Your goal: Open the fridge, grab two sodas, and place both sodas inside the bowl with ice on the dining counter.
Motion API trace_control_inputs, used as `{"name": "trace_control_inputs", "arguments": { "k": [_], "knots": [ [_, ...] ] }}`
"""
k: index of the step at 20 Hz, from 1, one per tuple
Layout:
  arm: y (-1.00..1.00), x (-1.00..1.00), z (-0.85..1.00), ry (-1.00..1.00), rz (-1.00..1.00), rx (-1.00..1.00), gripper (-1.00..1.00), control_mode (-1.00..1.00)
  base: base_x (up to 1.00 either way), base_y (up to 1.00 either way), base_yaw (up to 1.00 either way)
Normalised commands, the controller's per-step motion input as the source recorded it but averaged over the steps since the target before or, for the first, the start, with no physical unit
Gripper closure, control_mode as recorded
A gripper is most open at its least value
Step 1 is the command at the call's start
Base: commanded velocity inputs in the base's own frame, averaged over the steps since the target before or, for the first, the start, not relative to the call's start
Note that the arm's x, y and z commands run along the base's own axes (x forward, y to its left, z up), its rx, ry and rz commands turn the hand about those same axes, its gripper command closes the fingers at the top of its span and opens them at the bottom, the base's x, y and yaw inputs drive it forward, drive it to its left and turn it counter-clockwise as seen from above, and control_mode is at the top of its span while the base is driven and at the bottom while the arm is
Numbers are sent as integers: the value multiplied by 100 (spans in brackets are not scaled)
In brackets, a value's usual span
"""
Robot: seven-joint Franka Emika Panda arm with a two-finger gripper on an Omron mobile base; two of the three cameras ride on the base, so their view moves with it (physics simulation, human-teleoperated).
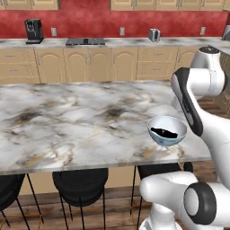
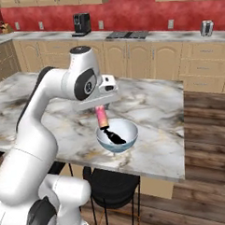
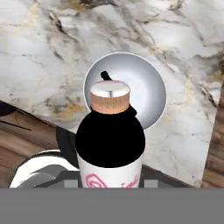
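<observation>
Hand [image 2: 101, 107] clenched on pink soda [image 2: 103, 117], held cap-up above bowl [image 2: 129, 126] for a drop beside dark soda [image 2: 115, 138] lying inside, near bench [image 2: 156, 107] edge at 6 o'clock.

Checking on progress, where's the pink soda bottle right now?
The pink soda bottle is held cap-up in the gripper, directly above the bowl near the dining counter's front edge.

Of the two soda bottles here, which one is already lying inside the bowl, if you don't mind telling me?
The dark cola-coloured bottle: it lies on its side in the pale blue-white bowl, while the pink-labelled bottle is held cap-up in the gripper above the bowl.
</observation>
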Motion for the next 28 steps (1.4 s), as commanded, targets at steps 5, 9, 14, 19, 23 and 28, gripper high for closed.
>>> {"name": "trace_control_inputs", "arguments": {
  "k": [5, 9, 14, 19, 23, 28],
  "knots": [
    [0, 1, -49, 4, 24, -1, 100, -100, 0, 0, 0],
    [1, 1, -40, 6, 17, -4, 100, -100, 0, 0, 0],
    [7, 23, -42, 8, 19, -3, 100, -100, 0, 0, 0],
    [0, 54, -27, 11, 20, 0, 100, -100, 0, 0, 0],
    [0, 46, -30, 9, 20, 0, 100, -100, 0, 0, 0],
    [-7, 23, -29, 6, 18, 0, 100, -100, 0, 0, 0]
  ]
}}
